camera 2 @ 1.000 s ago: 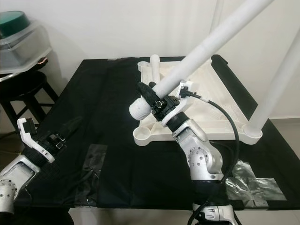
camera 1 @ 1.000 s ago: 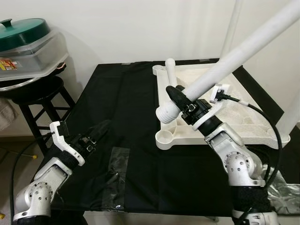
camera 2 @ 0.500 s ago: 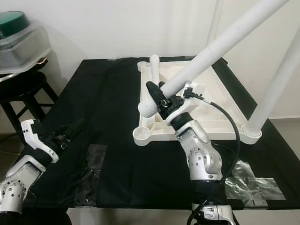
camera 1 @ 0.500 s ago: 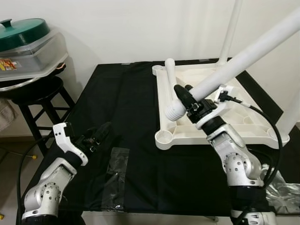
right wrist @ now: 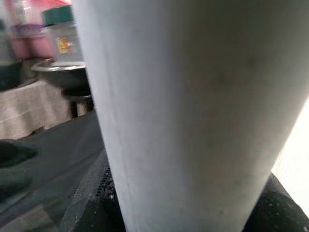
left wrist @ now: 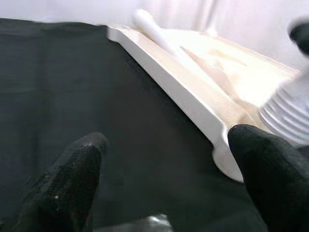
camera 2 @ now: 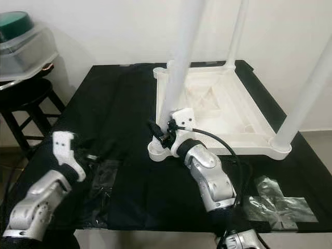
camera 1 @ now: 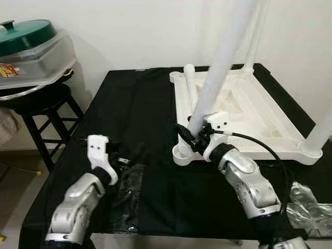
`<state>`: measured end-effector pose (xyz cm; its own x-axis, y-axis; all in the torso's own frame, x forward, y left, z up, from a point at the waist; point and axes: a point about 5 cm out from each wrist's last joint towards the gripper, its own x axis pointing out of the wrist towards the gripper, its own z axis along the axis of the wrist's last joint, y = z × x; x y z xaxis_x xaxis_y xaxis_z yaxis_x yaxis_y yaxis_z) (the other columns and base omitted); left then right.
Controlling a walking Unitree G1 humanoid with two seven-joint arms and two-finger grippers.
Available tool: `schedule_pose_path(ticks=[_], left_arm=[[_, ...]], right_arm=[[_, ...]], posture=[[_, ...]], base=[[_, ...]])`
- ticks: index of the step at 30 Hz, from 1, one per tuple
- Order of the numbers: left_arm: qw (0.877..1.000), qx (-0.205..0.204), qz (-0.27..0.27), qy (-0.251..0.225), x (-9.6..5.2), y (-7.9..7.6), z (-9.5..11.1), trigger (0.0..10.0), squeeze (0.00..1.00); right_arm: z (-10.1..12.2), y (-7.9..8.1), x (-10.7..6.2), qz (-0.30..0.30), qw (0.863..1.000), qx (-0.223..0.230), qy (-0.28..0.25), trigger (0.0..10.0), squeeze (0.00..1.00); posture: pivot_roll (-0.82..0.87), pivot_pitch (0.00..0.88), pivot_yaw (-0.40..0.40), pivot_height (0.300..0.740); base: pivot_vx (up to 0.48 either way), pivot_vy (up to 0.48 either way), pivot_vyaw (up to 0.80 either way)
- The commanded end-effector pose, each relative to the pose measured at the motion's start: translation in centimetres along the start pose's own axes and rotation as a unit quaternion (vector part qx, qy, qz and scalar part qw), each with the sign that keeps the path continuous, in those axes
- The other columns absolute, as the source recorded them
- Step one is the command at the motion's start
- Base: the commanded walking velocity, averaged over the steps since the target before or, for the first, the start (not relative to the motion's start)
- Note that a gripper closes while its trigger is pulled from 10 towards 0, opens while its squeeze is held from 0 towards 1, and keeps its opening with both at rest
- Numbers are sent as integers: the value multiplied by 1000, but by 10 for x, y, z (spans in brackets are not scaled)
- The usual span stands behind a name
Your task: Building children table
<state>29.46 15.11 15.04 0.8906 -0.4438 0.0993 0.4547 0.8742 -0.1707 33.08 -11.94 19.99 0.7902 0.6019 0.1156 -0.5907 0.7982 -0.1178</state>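
I see the white plastic children's table top [camera 1: 259,116] lying upside down on the black cloth-covered work table [camera 1: 135,114], toward its far right part. Its underside faces up, showing moulded ribs and a raised rim, with a round socket at each corner. Two white plastic legs already stand upright in it: one at the far corner [camera 1: 258,31] and one at the near right corner [camera 1: 322,132]. A long white leg [camera 1: 189,78] lies along the left rim from near the far left corner.

My right gripper [camera 1: 193,139] is pinching a long white tubular table leg [camera 1: 220,57] low down, near its ribbed threaded end. The leg stands nearly upright, tilted slightly to the right at the top, with its lower end at the round socket [camera 1: 182,154] on the near left corner of the table top. I cannot tell whether the thread has entered the socket. In the right wrist view the leg [right wrist: 193,106] sits close between the black fingers [right wrist: 285,208].

My left gripper [camera 1: 136,154] is low over the cloth, to the left of that socket and apart from it, its jaws spread with nothing between them; the left wrist view shows both fingertips [left wrist: 72,179] wide apart, facing the table top's edge [left wrist: 193,101].

A black wooden stool [camera 1: 39,101] on the left carries a clear plastic container [camera 1: 36,59] with a green lid [camera 1: 23,33].
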Motion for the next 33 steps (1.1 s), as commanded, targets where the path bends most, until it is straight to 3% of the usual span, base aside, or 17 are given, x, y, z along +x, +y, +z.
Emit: schedule_pose_path(ticks=[1, 9, 14, 15, 20, 25, 33], left_arm=[[1000, 27, -1, 2, -2, -7, -2, 10000, 0], [999, 38, 17, -20, -10, -14, 5, 10000, 0], [999, 32, 22, -30, -11, -21, 7, 10000, 0], [999, 28, 27, -31, -11, -23, 7, 10000, 0], [997, 24, 58, -37, -7, -19, 6, 10000, 0], [995, 19, 90, -30, -6, -11, 4, 10000, 0], [995, 16, 92, -21, -11, -5, 3, 10000, 0]], right_arm=[[3, 8, 5, 51, 998, -20, -3, 10000, 0], [23, -5, 20, 107, 994, -29, -20, 10000, 0], [36, 1, 24, 128, 991, -24, -43, 10000, 0], [39, 10, 24, 142, 988, -15, -54, 10000, 0], [32, 21, 17, 146, 988, -5, -56, 10000, 0], [22, 21, 10, 132, 990, 9, -50, 10000, 0], [14, 18, 3, 99, 994, 15, -43, 10000, 0]], posture=[[15, 156, 60, 740], [37, 213, 50, 740], [19, 231, 24, 740], [4, 230, 22, 740], [-4, 214, 30, 740], [-16, 182, 39, 740], [-14, 150, 45, 740]], base=[[0, 0, 0], [0, 0, 0], [0, -353, 0], [0, -465, 0], [0, -279, 0], [0, 0, 0], [0, 0, 0]])
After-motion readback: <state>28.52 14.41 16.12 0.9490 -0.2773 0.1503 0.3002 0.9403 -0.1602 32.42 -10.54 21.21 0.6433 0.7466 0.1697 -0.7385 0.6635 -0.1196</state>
